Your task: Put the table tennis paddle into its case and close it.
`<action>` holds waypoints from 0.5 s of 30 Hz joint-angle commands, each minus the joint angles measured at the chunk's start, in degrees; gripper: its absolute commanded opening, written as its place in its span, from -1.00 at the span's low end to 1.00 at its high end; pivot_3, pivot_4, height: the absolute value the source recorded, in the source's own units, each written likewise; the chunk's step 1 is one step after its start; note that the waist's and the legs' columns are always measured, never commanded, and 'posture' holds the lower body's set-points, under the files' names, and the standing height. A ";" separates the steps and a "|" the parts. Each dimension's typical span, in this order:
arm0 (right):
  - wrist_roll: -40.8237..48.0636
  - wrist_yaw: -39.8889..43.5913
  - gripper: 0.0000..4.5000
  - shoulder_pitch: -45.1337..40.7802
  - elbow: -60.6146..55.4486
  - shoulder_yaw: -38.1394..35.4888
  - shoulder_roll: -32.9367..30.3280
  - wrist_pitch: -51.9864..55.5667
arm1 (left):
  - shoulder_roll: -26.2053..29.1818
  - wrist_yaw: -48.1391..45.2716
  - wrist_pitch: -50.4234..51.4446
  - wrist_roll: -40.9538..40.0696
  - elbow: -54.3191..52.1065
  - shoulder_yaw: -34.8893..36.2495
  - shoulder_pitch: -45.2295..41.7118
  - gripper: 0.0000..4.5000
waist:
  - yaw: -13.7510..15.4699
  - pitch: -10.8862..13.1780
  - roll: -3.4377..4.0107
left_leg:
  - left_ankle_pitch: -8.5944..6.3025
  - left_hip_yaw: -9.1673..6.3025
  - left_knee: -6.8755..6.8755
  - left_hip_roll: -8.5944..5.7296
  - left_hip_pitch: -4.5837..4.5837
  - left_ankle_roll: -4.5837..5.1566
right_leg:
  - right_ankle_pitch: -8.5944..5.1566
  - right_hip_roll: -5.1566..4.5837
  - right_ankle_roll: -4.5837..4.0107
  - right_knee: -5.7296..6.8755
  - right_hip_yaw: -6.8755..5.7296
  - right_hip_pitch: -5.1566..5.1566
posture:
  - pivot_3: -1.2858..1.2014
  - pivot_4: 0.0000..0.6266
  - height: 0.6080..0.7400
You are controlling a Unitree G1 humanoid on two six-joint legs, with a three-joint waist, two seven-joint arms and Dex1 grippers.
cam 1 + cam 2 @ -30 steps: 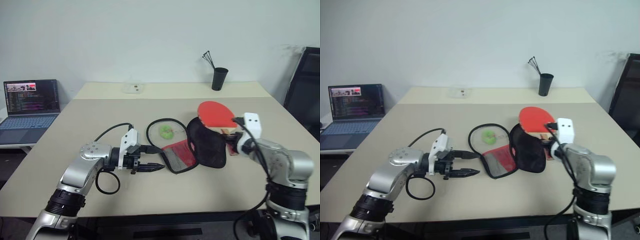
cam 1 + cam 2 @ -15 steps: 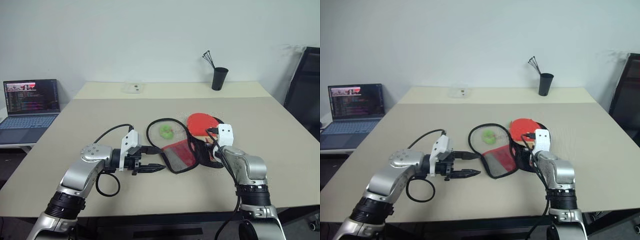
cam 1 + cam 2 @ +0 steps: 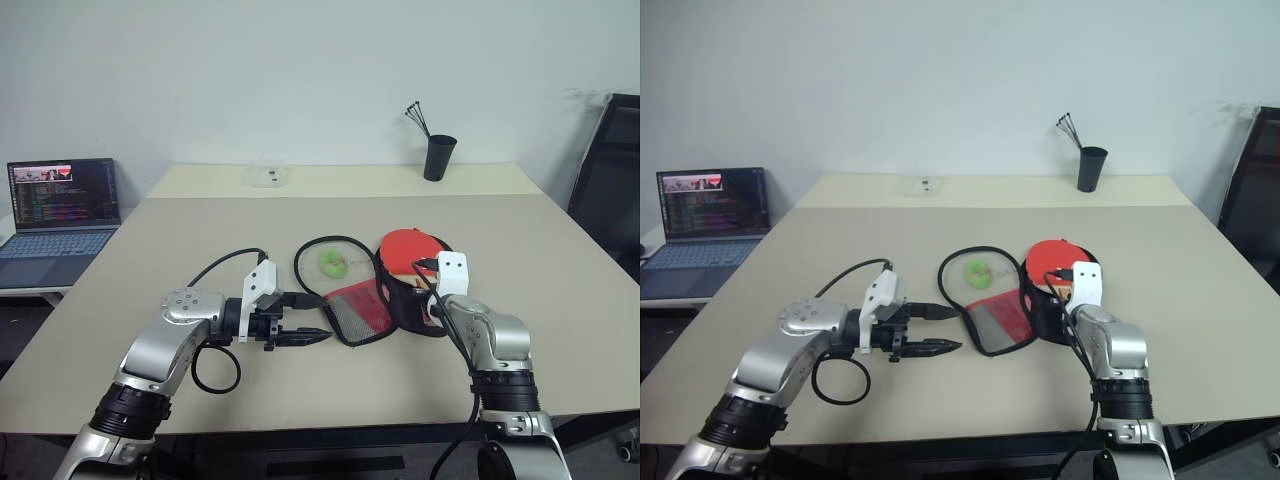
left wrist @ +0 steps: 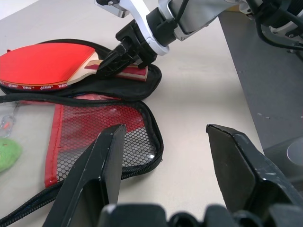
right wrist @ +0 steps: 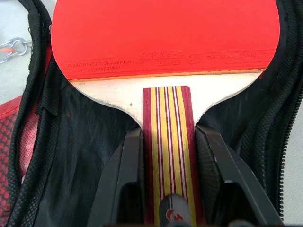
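The table tennis paddle (image 5: 165,33) has a red face and a striped wooden handle (image 5: 168,156). My right gripper (image 5: 169,135) is shut on that handle and holds the paddle flat and low over the black half of the case (image 4: 118,87). The case (image 3: 400,305) lies unzipped and spread at mid-table, its red mesh flap (image 3: 355,310) folded out toward my left gripper (image 3: 305,318). That gripper hovers just left of the flap, open, with nothing between its fingers (image 4: 94,175). Whether the paddle rests on the lining I cannot tell.
The flap's black rim runs (image 3: 300,262) around a green object (image 3: 332,263). A small metal clip (image 5: 12,45) sits inside that rim. A black cup of sticks (image 3: 437,157) and a clear box (image 3: 266,177) stand far back. Left is a laptop (image 3: 60,215), right a chair (image 3: 610,180).
My right gripper has come down and to the left with the paddle, bringing it from above the case's far edge to low over the black half. The left gripper has kept still.
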 commanded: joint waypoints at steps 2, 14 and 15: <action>-0.50 -1.12 -0.52 2.05 -4.90 -0.98 -0.65 0.84 | 0.40 -0.03 -0.38 -0.89 -2.25 1.20 -0.43 0.32 | 0.05 0.00 0.00 | 0.00 0.00 0.00 0.00 -0.01 0.00 | 0.00 0.00 0.00 0.00 0.00 0.00 | 0.03 -0.52 1.00; -0.41 -2.42 -0.52 2.62 -5.03 -0.86 0.90 1.02 | 0.22 -0.44 -0.90 -0.56 -1.41 0.85 -0.87 0.32 | 0.01 0.00 0.00 | 0.00 0.00 0.00 0.00 0.01 0.00 | 0.00 0.00 0.00 0.00 0.00 0.00 | 0.03 -0.52 1.00; -0.16 -2.37 -0.52 2.26 -4.36 -1.03 1.17 0.86 | 0.24 -0.45 -1.04 -0.46 -1.27 0.86 -0.89 0.32 | -0.01 0.00 0.00 | 0.00 0.00 0.00 0.00 0.01 0.00 | 0.00 0.00 0.00 0.00 0.00 0.01 | 0.03 -0.52 1.00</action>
